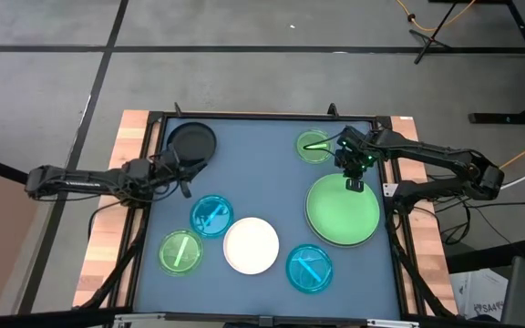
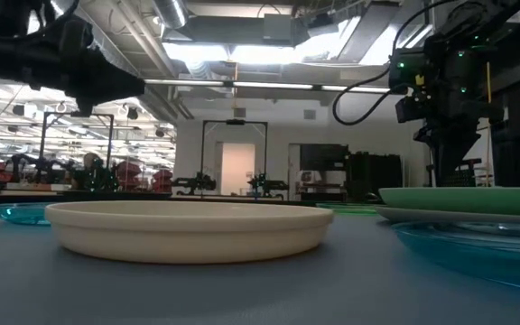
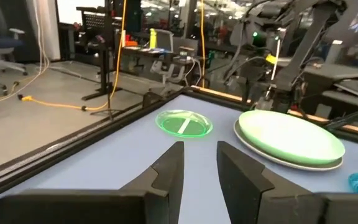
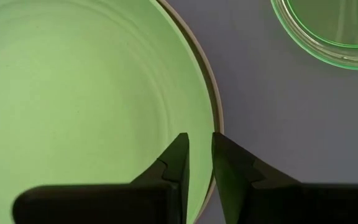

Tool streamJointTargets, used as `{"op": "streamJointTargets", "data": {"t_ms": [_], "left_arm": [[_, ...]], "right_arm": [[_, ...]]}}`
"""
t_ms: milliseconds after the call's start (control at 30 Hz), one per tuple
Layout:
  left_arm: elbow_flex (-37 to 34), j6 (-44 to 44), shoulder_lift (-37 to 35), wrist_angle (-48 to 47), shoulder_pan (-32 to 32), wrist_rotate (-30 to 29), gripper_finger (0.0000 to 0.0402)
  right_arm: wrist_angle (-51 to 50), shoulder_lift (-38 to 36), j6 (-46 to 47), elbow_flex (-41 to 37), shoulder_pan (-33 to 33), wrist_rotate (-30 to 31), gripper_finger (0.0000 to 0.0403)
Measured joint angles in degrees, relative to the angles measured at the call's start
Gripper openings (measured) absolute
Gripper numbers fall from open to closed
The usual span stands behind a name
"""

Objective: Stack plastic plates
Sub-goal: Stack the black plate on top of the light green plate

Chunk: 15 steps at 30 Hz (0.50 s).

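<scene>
1. On the right side of the blue table (image 1: 262, 137), stands the large light green plate (image 1: 343, 211), stacked on a grey plate (image 4: 214, 93) whose rim shows just around its edge.
2. Above the far edge of that green plate, hangs the right gripper (image 4: 200, 163), pointing down; fingers (image 4: 178, 158) only a narrow gap apart, straddling the rim area, holding nothing that can be seen.
3. Just beyond it, near the far right corner, lies a small translucent green plate (image 1: 315, 146).
4. At the far left corner, lies the black plate (image 1: 191, 141), with the left gripper (image 3: 200, 163) just beside its near edge.
5. Left fingers (image 3: 171, 167) slightly apart, empty, above bare table.
6. In the near middle, sits the white plate (image 1: 251, 245), with a small blue plate (image 1: 211, 216) touching or nearly touching its far left side.
7. Near left, lies a second small green plate (image 1: 180, 251); near right, a second blue plate (image 1: 309, 267).
</scene>
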Motion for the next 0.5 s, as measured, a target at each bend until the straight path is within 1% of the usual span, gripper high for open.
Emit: {"op": "streamJointTargets", "data": {"t_ms": [200,500], "left_arm": [[4.45,-0.41,6.37,-0.28,0.64,-0.19,0.0089],[11.0,-1.51,15.93,-0.89,5.25,0.79,0.0089]], "right_arm": [[0.0,0.0,-0.01,0.0,0.0,0.0,0.006],[0.01,0.0,-0.02,0.0,0.0,0.0,0.006]]}}
